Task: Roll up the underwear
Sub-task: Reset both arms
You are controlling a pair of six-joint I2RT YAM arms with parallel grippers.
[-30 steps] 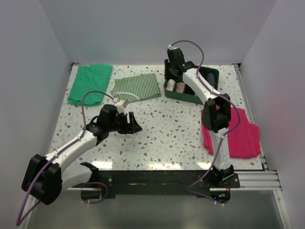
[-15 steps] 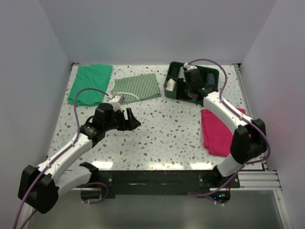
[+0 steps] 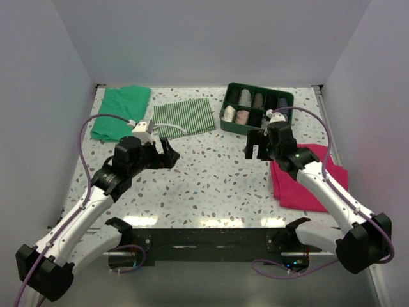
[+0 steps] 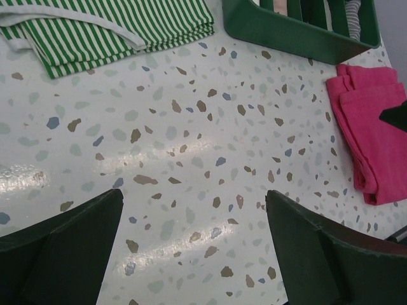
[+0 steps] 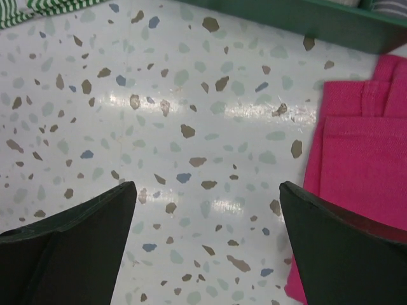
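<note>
The underwear (image 3: 242, 117) is a small pinkish roll standing in a front compartment of the green bin (image 3: 233, 127), beside a white roll (image 3: 229, 114). My right gripper (image 3: 255, 144) hangs just in front of the bin, fingers wide open with nothing between them; its wrist view shows the right gripper (image 5: 206, 185) over bare speckled table. My left gripper (image 3: 168, 153) is at mid-left, open and empty, and in its wrist view the left gripper (image 4: 194, 194) frames only tabletop.
A magenta cloth (image 3: 307, 182) lies folded at the right under the right arm, also the magenta cloth (image 5: 362, 146) beside the right finger. A green-and-white striped cloth (image 3: 185, 116) and a plain green cloth (image 3: 118, 112) lie at the back left. The bin holds several other rolls.
The right arm came back from over the bin to the table in front of it, its jaws spreading wide. The left arm drew back to the left and opened wider.
</note>
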